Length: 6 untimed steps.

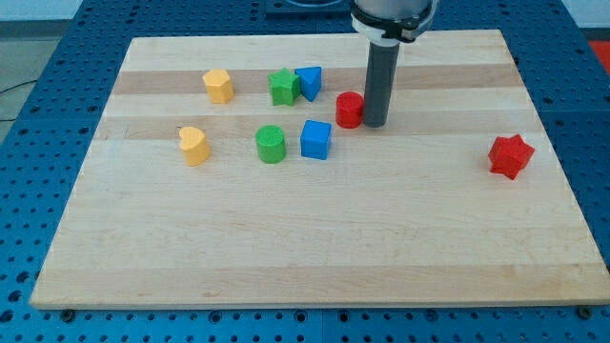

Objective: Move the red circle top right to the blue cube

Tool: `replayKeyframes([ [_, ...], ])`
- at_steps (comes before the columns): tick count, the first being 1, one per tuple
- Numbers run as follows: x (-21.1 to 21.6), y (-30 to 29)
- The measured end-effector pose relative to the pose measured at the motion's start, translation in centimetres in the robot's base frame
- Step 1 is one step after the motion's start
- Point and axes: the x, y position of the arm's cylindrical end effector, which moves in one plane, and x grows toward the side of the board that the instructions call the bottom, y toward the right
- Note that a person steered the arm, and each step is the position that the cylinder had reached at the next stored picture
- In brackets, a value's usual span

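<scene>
Our pale wooden tabletop (pixel 315 257) lies on a blue perforated bench (pixel 29 105), the red circle (pixel 350 110) sits up-right of the blue cube (pixel 315 139), touching our tip (pixel 375 124), with no hand, and the arm is cropped above.

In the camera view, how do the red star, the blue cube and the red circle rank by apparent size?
1. red star
2. blue cube, only slightly smaller; both sit nearer the camera
3. red circle, touching my tip
</scene>
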Motion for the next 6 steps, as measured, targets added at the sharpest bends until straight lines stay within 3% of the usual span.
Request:
replayKeyframes([
  [1,-2.7,0.0],
  [3,-0.7,1.3],
  [6,0.6,-2.7],
])
